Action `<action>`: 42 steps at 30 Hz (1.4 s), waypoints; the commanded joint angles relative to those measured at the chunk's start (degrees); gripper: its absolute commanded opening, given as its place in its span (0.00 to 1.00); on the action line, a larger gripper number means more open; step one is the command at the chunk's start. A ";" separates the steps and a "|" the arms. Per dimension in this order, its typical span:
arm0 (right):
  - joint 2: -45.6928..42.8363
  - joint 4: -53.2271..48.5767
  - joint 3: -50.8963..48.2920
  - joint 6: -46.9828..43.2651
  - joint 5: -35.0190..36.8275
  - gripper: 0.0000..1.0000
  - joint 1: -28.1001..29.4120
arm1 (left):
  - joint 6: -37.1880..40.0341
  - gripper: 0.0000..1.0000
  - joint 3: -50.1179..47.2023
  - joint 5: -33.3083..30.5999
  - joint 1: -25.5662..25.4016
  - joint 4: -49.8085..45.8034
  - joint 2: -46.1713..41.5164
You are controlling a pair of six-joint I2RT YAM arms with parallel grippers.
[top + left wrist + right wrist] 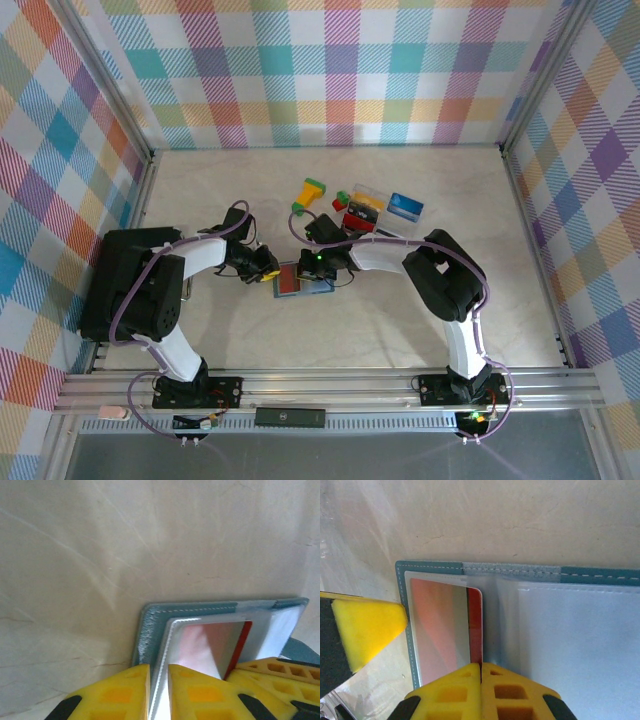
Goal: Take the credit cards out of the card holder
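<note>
One card holder [570, 645] lies open on the desk [220, 190], with one red card [445, 630] in its sleeve. At about one o'clock from it sit what look like four more: one blue card [405, 207], one yellow-and-black card [366, 203], a second red card [358, 222] and one pale card [376, 190]. At twelve o'clock are one yellow-and-green block [310, 194] and two tiny cubes, a red cube [339, 205] and a green cube [345, 195].

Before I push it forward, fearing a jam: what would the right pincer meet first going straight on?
Likely the red card, at the tips of the right pincer; then the card holder edge.
</note>
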 commanded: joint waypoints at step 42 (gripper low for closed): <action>-0.05 -0.02 -1.00 0.62 -2.64 0.17 -0.76 | 2.71 0.11 0.88 -1.25 0.44 -2.84 3.97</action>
